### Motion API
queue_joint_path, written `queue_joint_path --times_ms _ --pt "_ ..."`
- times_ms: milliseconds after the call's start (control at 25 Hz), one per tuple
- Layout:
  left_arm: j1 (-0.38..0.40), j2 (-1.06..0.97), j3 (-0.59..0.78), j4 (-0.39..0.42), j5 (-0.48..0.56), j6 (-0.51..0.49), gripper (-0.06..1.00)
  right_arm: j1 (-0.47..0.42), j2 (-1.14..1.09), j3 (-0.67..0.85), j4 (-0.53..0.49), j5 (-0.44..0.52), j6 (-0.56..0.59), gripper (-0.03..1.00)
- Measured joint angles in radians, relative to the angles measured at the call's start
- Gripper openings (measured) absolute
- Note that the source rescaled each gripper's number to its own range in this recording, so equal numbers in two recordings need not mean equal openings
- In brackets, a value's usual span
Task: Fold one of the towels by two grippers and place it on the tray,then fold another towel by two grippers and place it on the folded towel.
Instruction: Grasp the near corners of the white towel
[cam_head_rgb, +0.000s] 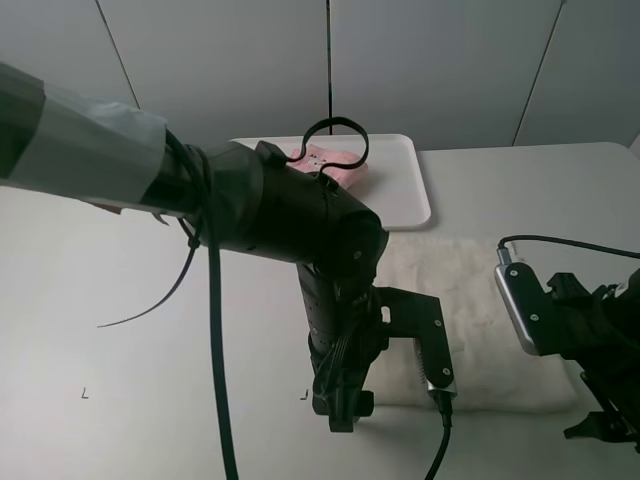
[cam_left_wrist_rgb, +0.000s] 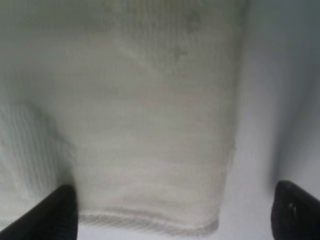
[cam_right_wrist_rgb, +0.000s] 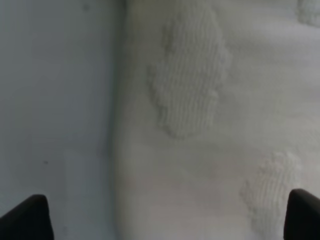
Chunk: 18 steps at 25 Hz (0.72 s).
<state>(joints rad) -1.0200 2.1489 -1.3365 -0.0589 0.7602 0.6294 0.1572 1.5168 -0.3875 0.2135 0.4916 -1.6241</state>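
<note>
Evidently the first half of the job is done: a folded pink towel (cam_head_rgb: 335, 168) lies on the tray (cam_head_rgb: 415, 195) at the upper middle of the overhead frame. The white towel (cam_head_rgb: 480, 310) lies flat on the table (cam_head_rgb: 130, 330) at centre right, just below the tray, and is not yet folded. The left claw (cam_left_wrist_rgb: 173, 215) hangs over the towel's lower left corner, its jaws spread wide and gripping nothing. The right claw (cam_right_wrist_rgb: 162, 217) is likewise released by the lower right corner (each wrist view shows only two dark fingertips at the frame's bottom corners, with cloth and bare table between them). The step in hand appears to be the paired grasp of the near edge. To do it well, both claws should probably descend together and each pinch its corner. They should then lift evenly, so the edge stays straight, and carry it to the far edge without dragging the towel.
</note>
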Motion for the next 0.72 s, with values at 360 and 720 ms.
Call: queue_joint_path --times_ms 360,720 --pt "0.0 0.0 0.0 0.0 0.0 -0.002 0.99 0.0 0.0 0.038 -0.044 0.031 0.012 1.0" --pt "0.0 0.0 0.0 0.0 0.0 0.0 0.99 0.0 0.032 0.04 -0.044 0.002 0.016 1.0"
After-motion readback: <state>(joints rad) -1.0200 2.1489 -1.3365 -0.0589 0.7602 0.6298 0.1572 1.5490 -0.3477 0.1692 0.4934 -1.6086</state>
